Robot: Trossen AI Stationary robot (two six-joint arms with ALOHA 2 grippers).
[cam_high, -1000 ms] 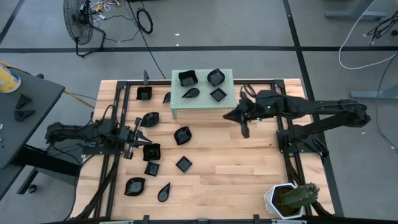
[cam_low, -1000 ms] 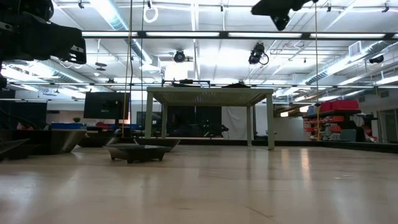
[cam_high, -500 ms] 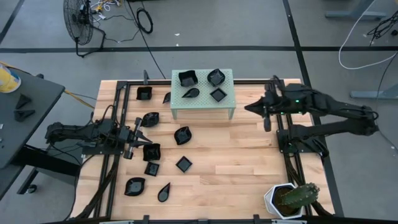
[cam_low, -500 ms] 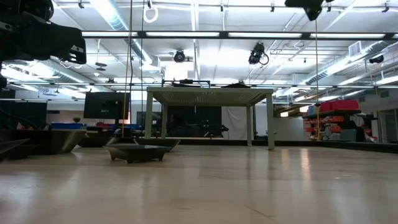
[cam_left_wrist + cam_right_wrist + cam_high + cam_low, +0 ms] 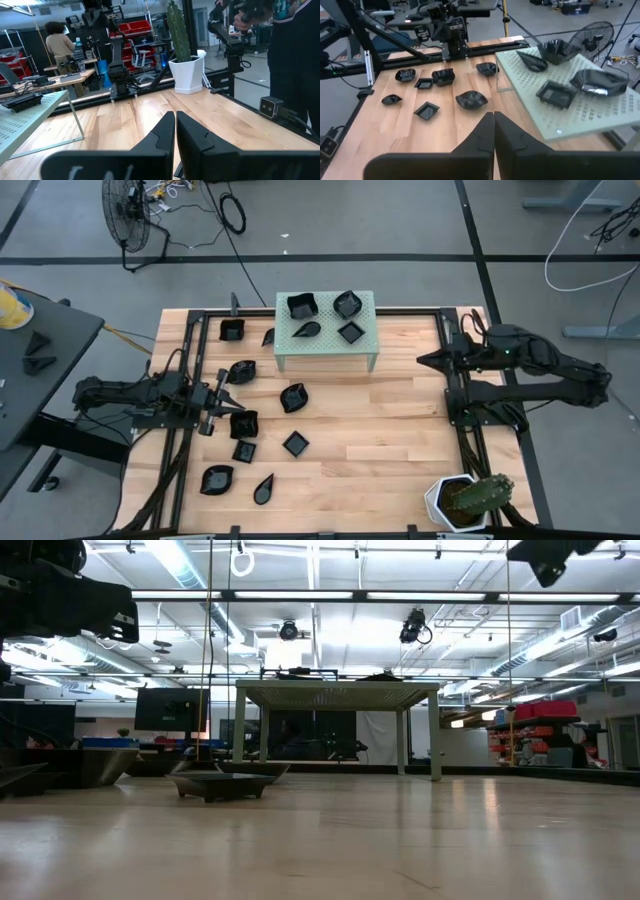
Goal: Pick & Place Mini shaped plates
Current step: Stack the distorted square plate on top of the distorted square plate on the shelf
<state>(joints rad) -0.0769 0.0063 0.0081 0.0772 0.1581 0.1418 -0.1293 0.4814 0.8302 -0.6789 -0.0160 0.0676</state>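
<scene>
Several mini shaped plates, glossy black, lie on the wooden table's left half, among them one [image 5: 294, 397] near the middle and one [image 5: 243, 423] beside my left gripper. More of them [image 5: 301, 306] [image 5: 555, 94] rest flat on top of the pale green perforated stand [image 5: 325, 330]. My left gripper [image 5: 230, 392] [image 5: 175, 120] is shut, empty and level at the table's left. At the right rail, well clear of the stand, my right gripper [image 5: 420, 360] [image 5: 493, 116] is shut and empty. It also shows high in the low view [image 5: 545, 560].
A white hexagonal pot with a cactus [image 5: 465, 500] [image 5: 187, 70] stands at the near right corner. Black frame rails [image 5: 455, 395] run along both sides of the table. People [image 5: 57, 45] stand in the room beyond the table.
My right gripper has drawn back from beside the stand toward the table's right edge, staying shut and empty. The plates and the left arm have kept still.
</scene>
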